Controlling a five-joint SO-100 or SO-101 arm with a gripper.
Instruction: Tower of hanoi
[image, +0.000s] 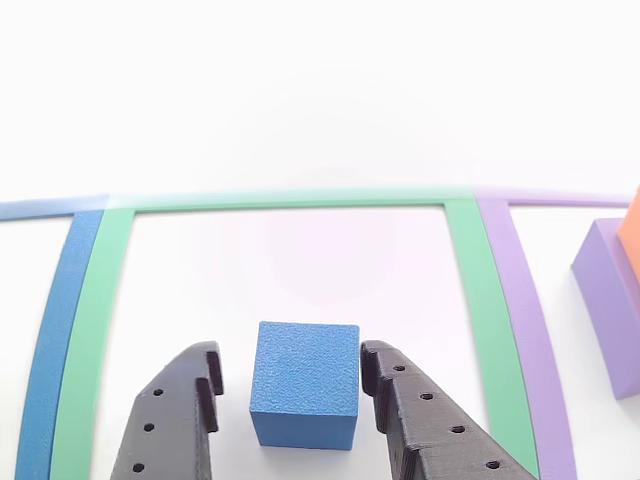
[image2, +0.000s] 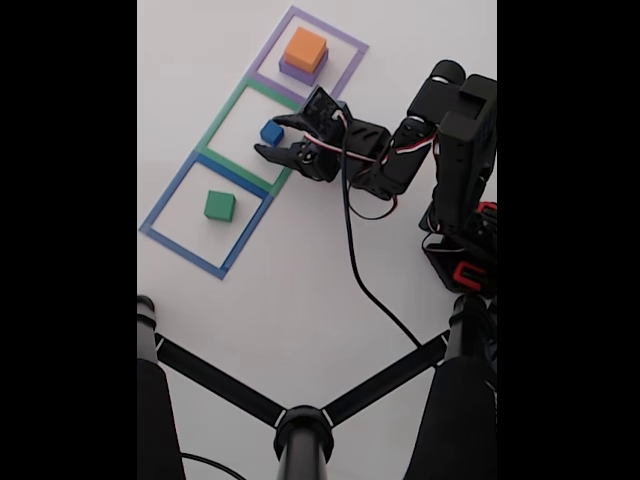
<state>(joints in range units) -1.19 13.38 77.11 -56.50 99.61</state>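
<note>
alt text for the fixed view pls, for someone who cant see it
A black robot arm's gripper straddles a small blue block in the green outline. An orange block sits on a purple block in the purple outline; a green block sits in the blue outline.

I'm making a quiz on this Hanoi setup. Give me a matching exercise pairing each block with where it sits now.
Blocks:
1. blue block
2. green block
3. orange block
4. purple block

Places:
A. alone in the blue outline
B. on top of another block
C. in the purple outline, under a block
D. in the green outline, between the gripper fingers

Pairs: 1-D, 2-A, 3-B, 4-C
</note>
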